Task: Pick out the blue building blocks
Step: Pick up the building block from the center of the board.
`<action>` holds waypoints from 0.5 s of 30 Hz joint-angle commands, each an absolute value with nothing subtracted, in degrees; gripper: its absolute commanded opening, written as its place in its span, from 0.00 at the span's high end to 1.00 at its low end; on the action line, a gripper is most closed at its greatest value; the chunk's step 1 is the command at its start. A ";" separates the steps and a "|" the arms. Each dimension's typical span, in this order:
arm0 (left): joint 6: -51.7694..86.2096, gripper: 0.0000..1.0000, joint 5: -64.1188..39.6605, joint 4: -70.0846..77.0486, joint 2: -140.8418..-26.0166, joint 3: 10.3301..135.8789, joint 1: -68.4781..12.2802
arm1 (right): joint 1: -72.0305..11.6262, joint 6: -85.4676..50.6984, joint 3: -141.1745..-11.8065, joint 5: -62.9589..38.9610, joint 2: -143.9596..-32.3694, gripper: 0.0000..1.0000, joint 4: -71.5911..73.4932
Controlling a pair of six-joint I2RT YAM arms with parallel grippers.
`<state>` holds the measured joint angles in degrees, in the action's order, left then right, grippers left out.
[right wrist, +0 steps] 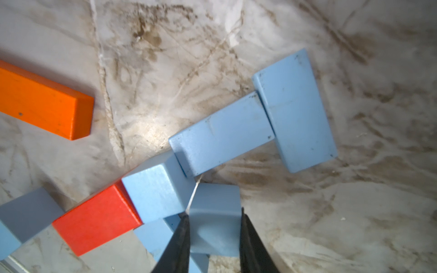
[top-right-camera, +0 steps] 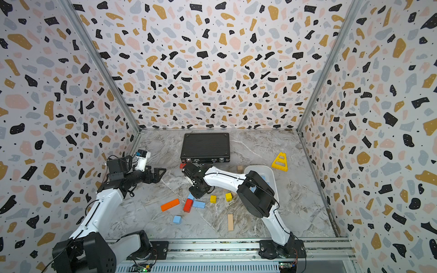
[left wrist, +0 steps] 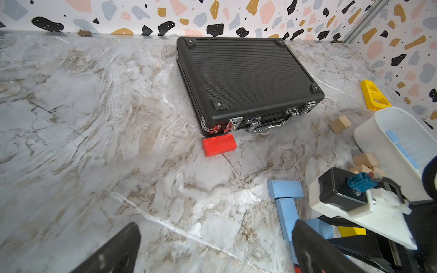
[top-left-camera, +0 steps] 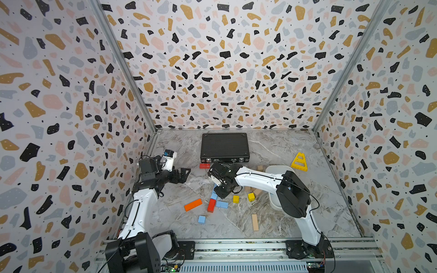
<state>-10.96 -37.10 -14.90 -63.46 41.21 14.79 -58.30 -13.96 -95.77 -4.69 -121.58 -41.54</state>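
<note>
Several light-blue building blocks lie mid-table: a bar (top-left-camera: 221, 204), a lone cube (top-left-camera: 201, 219) nearer the front, and a cluster under my right gripper (top-left-camera: 221, 192). In the right wrist view two blue bars (right wrist: 224, 134) (right wrist: 295, 111) form a T beside a blue cube (right wrist: 153, 196). My right gripper (right wrist: 214, 227) is shut on another blue cube (right wrist: 214, 212), with a finger against each side. More blue blocks (left wrist: 402, 146) lie in the white bin (top-left-camera: 279, 168). My left gripper (top-left-camera: 183, 175) hovers open and empty at the left, its fingertips (left wrist: 127, 248) wide apart.
A black case (top-left-camera: 224, 147) lies at the back with a red block (top-left-camera: 204, 166) before it. An orange bar (top-left-camera: 193, 204), red bar (top-left-camera: 211, 205), two yellow cubes (top-left-camera: 236, 199) (top-left-camera: 251, 196), tan blocks (top-left-camera: 255, 222) and a yellow triangle (top-left-camera: 299, 162) are scattered around.
</note>
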 commanded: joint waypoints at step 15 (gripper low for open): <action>-10.04 0.00 -39.79 -12.32 -63.76 40.17 15.02 | -58.60 -12.83 -98.44 -2.46 -122.92 0.63 -45.03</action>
